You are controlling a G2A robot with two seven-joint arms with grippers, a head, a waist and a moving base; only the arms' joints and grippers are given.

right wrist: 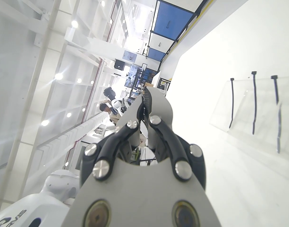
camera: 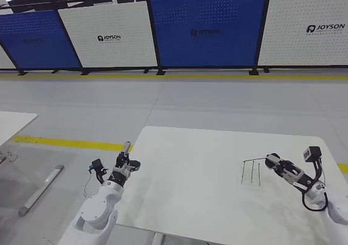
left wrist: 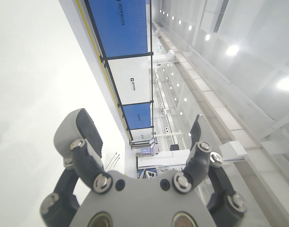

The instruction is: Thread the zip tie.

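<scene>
Threading stage, I reckon: three zip ties [right wrist: 254,102] rest on the clear stand [right wrist: 221,116]. Right gripper [right wrist: 146,95] sits just beside the stand, fingers clenched on another thin zip tie. Left gripper [left wrist: 139,119] is well apart from it, fingers spread. Next I'd keep right shut and thread its tie through one on the stand.

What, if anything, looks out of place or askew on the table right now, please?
Nothing stands out. The three zip ties lie side by side on a clear sheet on the table, roughly parallel, apart and uncrossed.
</scene>
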